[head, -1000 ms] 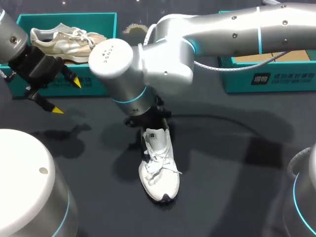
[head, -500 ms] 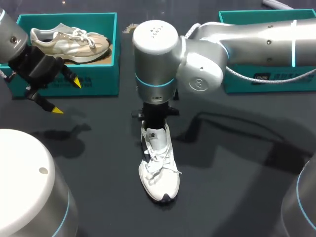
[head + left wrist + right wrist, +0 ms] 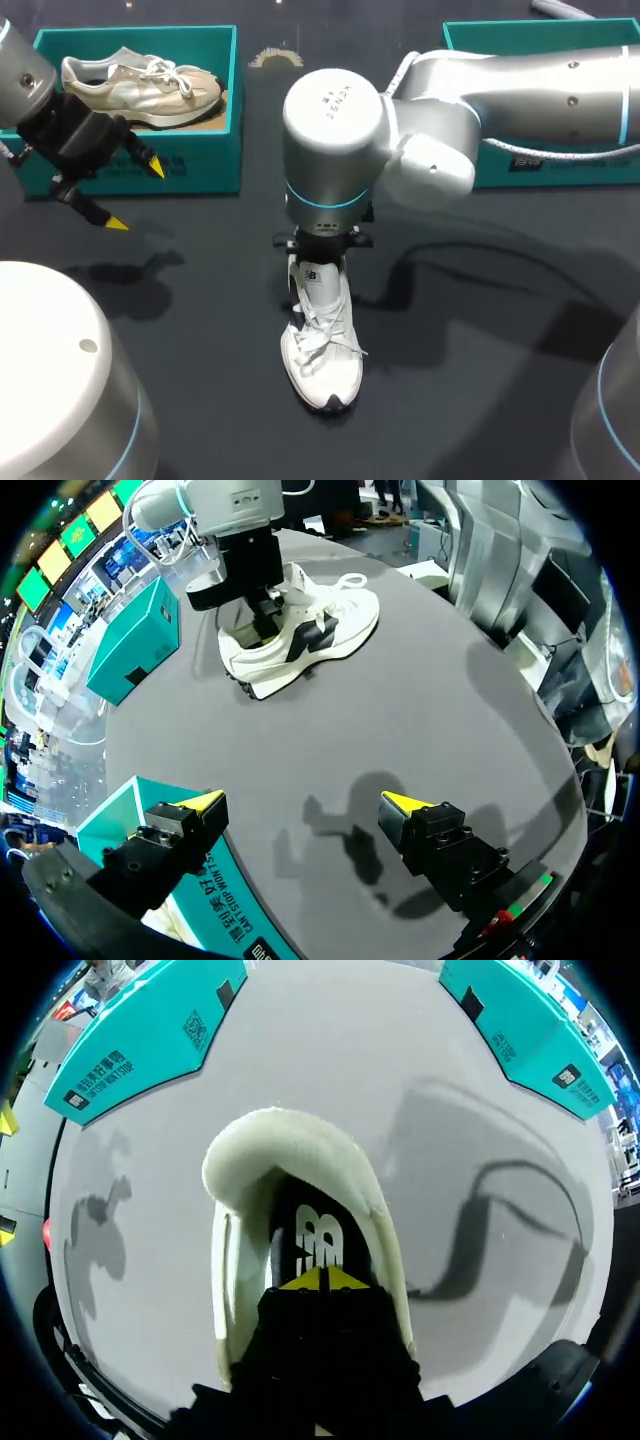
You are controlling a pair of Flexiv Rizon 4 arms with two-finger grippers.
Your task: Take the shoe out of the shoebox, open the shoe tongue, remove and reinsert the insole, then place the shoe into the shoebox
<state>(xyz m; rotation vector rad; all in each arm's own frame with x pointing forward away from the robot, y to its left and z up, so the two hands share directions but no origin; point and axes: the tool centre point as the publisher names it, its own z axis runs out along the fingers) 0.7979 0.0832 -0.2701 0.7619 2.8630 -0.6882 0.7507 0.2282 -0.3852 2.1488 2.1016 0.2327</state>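
The dark counter (image 3: 480, 380) carries two teal shoeboxes along its far edge: the left shoebox (image 3: 215, 160), with a beige shoe (image 3: 140, 85) lying in it, and the right shoebox (image 3: 470, 35), partly covered by the right arm (image 3: 520, 90). That arm comes in from the right and points straight down at the middle, where the white shoe (image 3: 322, 345) lies out on the counter, toe toward the near edge. Since a second ago the arm's big wrist joint has swung from left of the shoe to directly over its heel; the shoe and the left arm (image 3: 20, 80) have kept their places. The right end effector (image 3: 322, 1280) has its yellow tips pressed together inside the shoe's collar, just above the dark insole (image 3: 320, 1235) (whether they touch it I cannot tell). The left end effector (image 3: 135, 196) hangs with its fingers spread apart before the left shoebox's near wall, well apart from the shoe. Bare counter lies left, right and near of the shoe.
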